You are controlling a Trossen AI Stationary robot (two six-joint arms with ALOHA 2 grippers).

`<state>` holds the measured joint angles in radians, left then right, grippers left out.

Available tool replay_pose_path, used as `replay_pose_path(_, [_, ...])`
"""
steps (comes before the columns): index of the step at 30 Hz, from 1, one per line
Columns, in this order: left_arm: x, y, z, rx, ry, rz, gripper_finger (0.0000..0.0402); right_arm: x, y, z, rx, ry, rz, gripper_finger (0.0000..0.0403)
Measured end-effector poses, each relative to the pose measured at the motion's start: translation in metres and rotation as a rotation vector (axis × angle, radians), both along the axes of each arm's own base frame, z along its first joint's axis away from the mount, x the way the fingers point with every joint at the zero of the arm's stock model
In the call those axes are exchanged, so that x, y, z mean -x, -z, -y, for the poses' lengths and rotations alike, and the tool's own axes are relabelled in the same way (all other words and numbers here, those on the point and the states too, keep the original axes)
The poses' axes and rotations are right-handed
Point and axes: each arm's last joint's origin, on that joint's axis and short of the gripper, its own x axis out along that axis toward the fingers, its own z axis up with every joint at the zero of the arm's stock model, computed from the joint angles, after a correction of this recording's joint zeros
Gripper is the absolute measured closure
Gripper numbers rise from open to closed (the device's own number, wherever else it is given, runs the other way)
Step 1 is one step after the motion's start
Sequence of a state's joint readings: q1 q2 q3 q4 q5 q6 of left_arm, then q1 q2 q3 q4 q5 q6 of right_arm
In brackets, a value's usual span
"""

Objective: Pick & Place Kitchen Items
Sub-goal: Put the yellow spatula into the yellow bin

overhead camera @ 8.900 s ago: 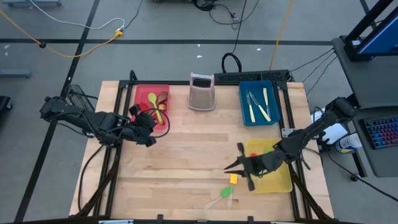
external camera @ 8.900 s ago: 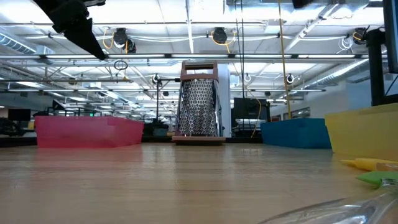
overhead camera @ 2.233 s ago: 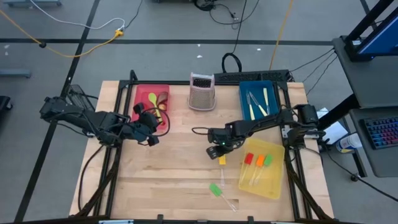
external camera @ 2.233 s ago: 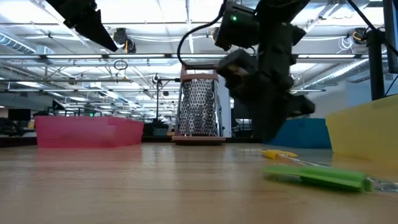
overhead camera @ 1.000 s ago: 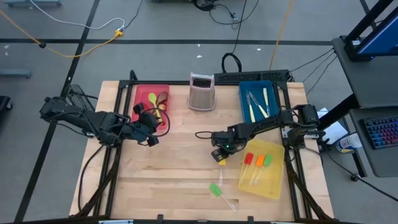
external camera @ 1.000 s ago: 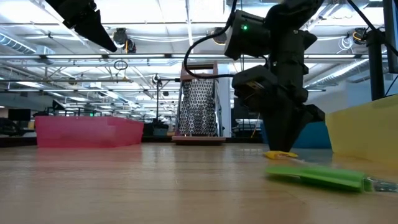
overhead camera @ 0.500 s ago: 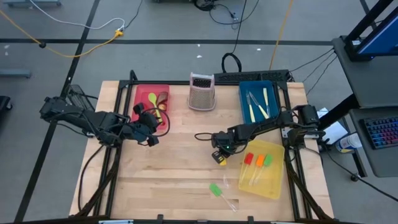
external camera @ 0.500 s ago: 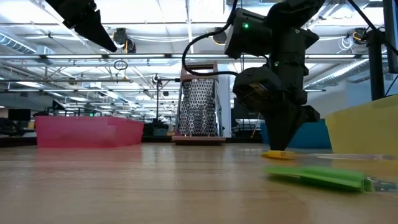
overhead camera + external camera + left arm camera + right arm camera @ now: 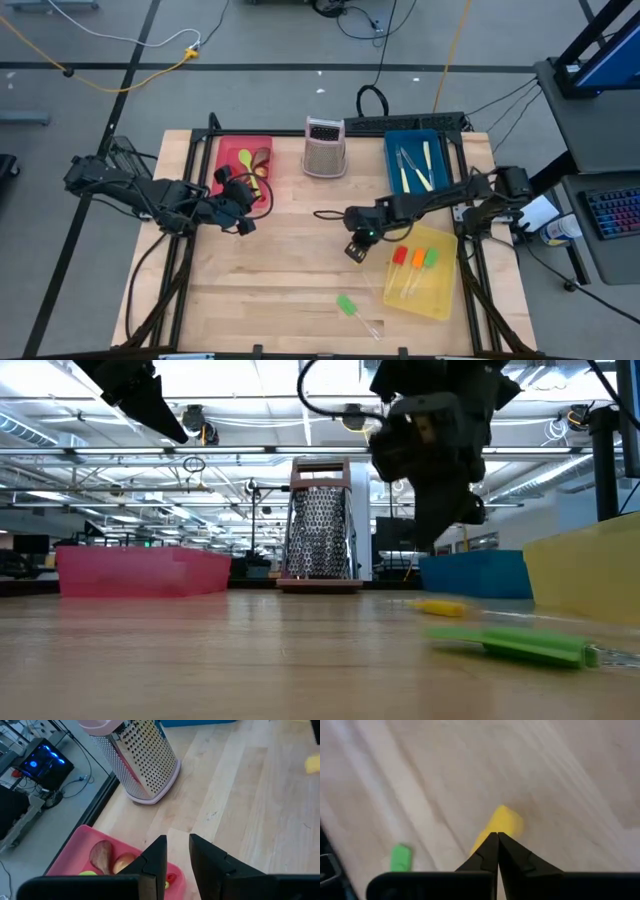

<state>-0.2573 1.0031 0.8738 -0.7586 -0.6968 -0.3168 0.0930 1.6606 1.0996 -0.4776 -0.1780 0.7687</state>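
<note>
A yellow-headed spatula (image 9: 440, 606) lies flat on the wooden table near the middle, its head (image 9: 504, 824) just beyond my right gripper's fingertips. My right gripper (image 9: 353, 250) is shut with nothing between its fingers. In the low view it (image 9: 437, 548) hangs above the yellow head with a gap between them. A green-headed spatula (image 9: 347, 305) lies nearer the front edge. My left gripper (image 9: 243, 222) is open above the table beside the red tray (image 9: 225, 150), which holds spoons (image 9: 245, 160).
The yellow tray (image 9: 440, 295) at the right holds three spatulas (image 9: 415, 258). The blue tray (image 9: 395, 180) at the far right holds knives (image 9: 425, 165). An upright metal grater (image 9: 324, 147) stands at the far middle. Bare wood lies between the two arms.
My right gripper has shut its fingers down at the yellow spatula's head, then risen and rolled about its own axis. The spatula has stayed lying on the table.
</note>
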Motion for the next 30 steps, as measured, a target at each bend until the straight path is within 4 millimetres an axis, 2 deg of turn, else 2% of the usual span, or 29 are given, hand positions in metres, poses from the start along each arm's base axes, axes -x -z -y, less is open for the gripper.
replay_pose_path(9, [-0.002, 0.002, 0.001, 0.019, 0.03, -0.019, 0.0314, -0.002, 0.002, -0.012, 0.02, -0.033, 0.027, 0.0403])
replay_pose_path(15, [-0.017, 0.015, 0.007, 0.023, 0.073, -0.088, 0.0314, -0.001, 0.002, -0.021, 0.053, -0.094, 0.041, 0.0403])
replay_pose_path(20, [-0.03, 0.029, 0.011, 0.01, 0.073, -0.146, 0.0314, -0.002, 0.001, -0.021, 0.125, -0.215, 0.08, 0.0403])
replay_pose_path(25, [-0.035, 0.034, 0.012, 0.011, 0.068, -0.163, 0.0314, -0.006, -0.001, -0.019, 0.138, -0.133, 0.109, 0.0402])
replay_pose_path(30, [-0.034, 0.034, 0.012, 0.012, 0.066, -0.161, 0.0314, -0.01, -0.003, -0.014, 0.153, -0.195, 0.169, 0.0385])
